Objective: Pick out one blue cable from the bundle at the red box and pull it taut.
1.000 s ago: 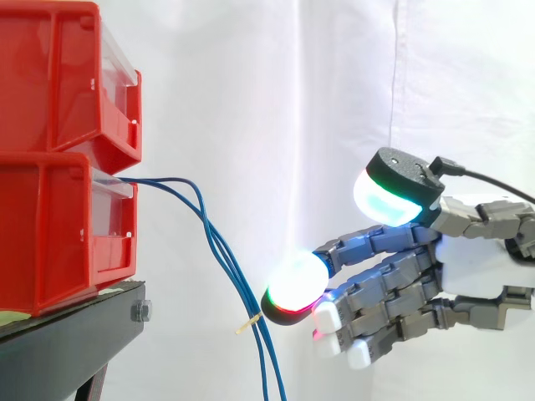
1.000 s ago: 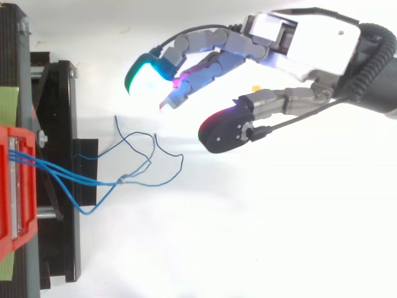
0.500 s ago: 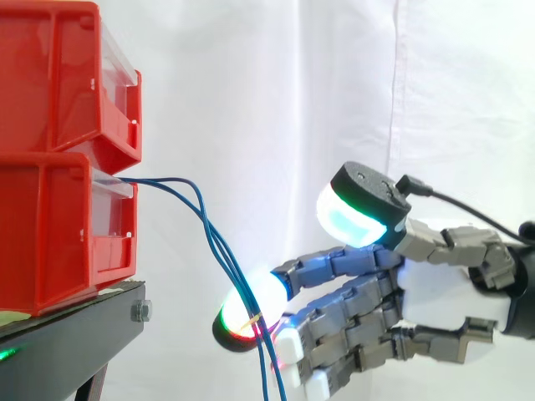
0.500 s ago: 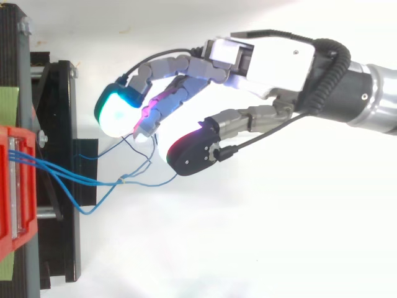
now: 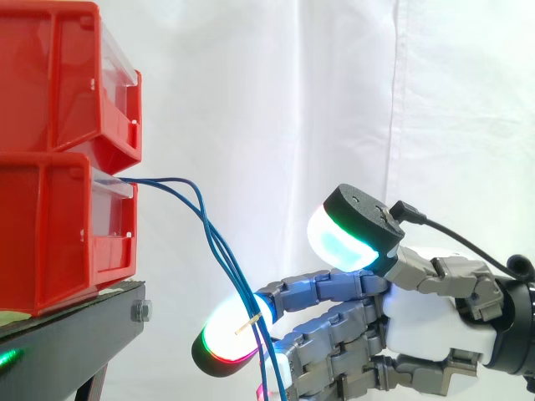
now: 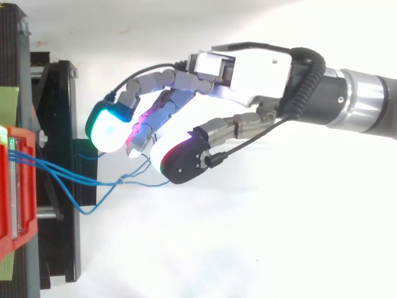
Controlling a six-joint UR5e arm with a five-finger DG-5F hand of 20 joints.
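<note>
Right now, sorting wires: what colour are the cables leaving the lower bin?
Blue; the cables show best in the side view.

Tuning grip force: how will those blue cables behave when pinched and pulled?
Probably floppy: the blue cables sag in loose curves from the red box. Likely thin and light, so one may slip between the hand's thick pads.

The white-shelled hand (image 6: 260, 68) has grey, segmented metal fingers (image 6: 155, 79) tipped with thick glowing pads (image 6: 108, 129) (cyan, white, a red rim), on a black-and-silver cylindrical wrist (image 6: 355, 107).
</note>
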